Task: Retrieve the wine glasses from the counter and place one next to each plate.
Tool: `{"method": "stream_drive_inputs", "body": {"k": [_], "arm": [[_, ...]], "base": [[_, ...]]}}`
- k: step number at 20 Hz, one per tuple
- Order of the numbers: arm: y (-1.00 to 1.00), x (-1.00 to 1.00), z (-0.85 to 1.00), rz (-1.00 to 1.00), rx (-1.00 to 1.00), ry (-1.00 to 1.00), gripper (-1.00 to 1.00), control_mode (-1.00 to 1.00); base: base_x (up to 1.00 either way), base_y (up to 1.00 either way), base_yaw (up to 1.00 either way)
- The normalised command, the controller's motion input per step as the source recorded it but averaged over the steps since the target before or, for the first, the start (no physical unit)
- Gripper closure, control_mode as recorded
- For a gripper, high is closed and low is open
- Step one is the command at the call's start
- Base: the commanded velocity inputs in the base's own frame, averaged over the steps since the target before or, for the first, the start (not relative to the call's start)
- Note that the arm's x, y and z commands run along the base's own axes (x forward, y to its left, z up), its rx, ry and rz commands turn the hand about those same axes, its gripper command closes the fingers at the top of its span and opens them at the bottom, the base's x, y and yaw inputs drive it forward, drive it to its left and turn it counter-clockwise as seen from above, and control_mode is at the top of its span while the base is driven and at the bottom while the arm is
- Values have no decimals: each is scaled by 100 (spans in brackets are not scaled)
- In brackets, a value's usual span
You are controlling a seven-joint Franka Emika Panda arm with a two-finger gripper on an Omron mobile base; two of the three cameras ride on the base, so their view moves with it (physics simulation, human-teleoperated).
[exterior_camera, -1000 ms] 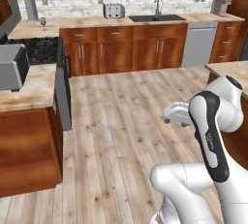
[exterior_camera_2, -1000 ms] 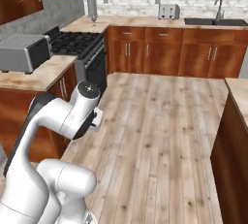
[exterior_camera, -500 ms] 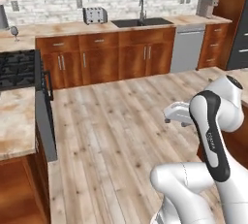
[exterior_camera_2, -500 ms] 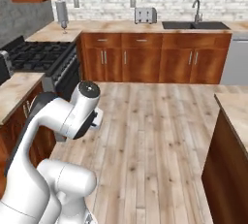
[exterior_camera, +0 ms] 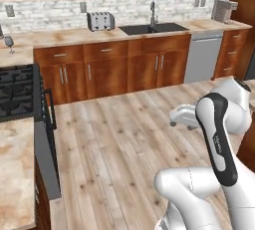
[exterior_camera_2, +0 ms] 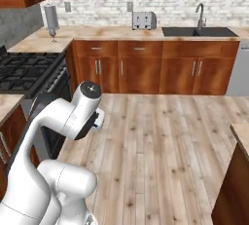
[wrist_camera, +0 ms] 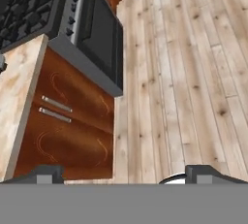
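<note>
Tool: fingers spread wide apart, holding nothing, hanging above the wood floor.
Arm: folded close over the base, hand pointing down.
Stove: black, beside the near worktop.
Wine glass: upright on the far worktop, left corner, well apart from the tool.
Toaster: farther right, near the sink.

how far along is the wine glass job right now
Done: nothing visible yet. In hand: nothing; the pincer is open and empty above the wood floor. Left: a wine glass stands on the counter by the stove; fetching and placing remain.
</note>
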Motion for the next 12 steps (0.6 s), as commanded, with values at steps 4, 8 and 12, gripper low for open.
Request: {"method": "stream_drive_inputs", "body": {"k": [4,8,12], "arm": [[0,0,0,0,0,0,-100,100],[0,0,0,0,0,0,-100,100],[0,0,0,0,0,0,-100,100]], "base": [[100,11,0],[100,3,1],[100,1,4]]}}
